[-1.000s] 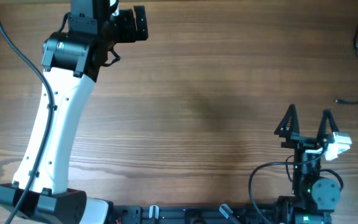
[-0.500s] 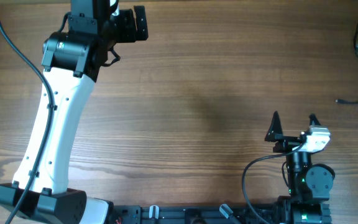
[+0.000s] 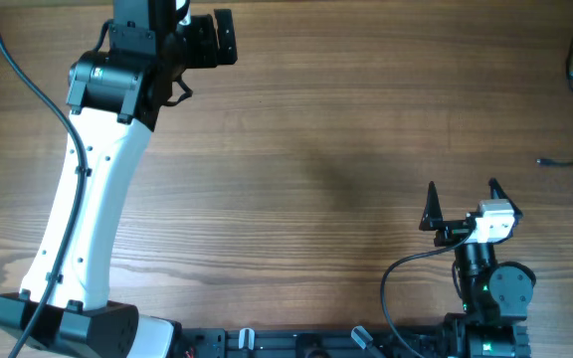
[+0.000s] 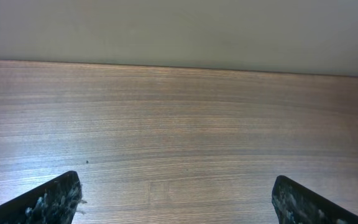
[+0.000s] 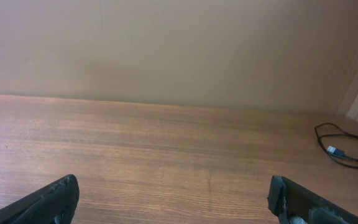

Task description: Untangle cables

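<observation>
1. Your right gripper [image 3: 463, 196] stood with fingers apart, empty; your left gripper [image 4: 178, 202] likewise.
2. The cables [image 5: 333, 150] lay well apart, ahead and right of the right gripper.
3. They looked light, limp and thin; a free run near a plug seemed the best hold.

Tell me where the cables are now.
In the overhead view the cables lie along the right edge of the table, partly cut off, right of the right hand and apart from it.
</observation>
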